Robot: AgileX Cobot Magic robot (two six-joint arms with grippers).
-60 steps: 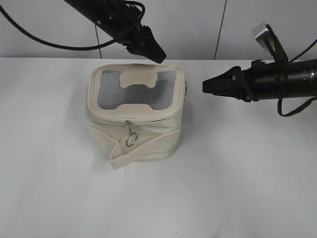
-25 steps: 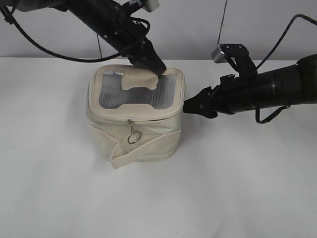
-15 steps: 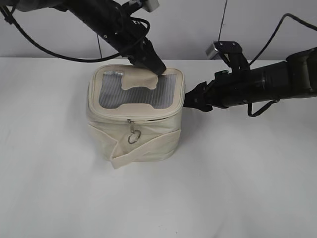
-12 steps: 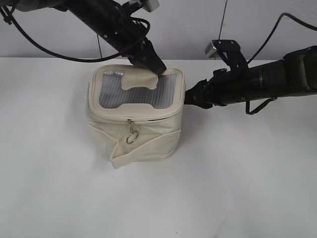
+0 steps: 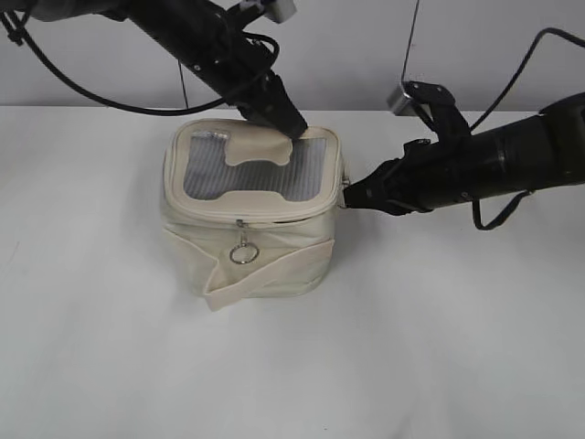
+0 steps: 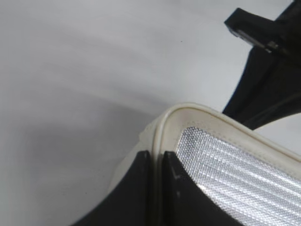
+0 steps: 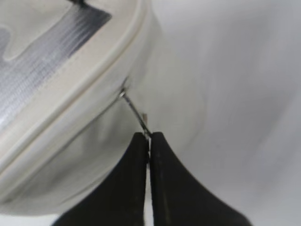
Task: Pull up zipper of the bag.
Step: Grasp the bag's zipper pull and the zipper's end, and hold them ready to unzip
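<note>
The bag (image 5: 249, 219) sits on the white table (image 5: 439, 347), and everything else is placed around it. The left gripper (image 5: 291, 126) grips the rear of its lid, jaws closed on the lid rim's edge in the left wrist view. The right gripper (image 7: 149, 137) is at the bag's right side, its jaws pinching the thin ring pull (image 7: 136, 113) of a slider on the zipper (image 7: 84, 110). A second ring (image 5: 242, 253) hangs loose on the bag's front face.

The grip looks slight to me: only the tips hold a thin wire ring, so a pull at the wrong angle could let it slide out. If the pull runs away from the track rather than along it, the slider may jam, or the soft bag may be dragged or tipped, since only the left gripper's pinch on the rim holds it. At the rounded lid corner the slider could bind.

The bag is boxy but soft, cream fabric with a piped rim, a grey mesh top that glints, and a smooth cream patch (image 5: 259, 146). A wide strap (image 5: 265, 274) wraps its side, creased. The pulls are bright metal.
</note>
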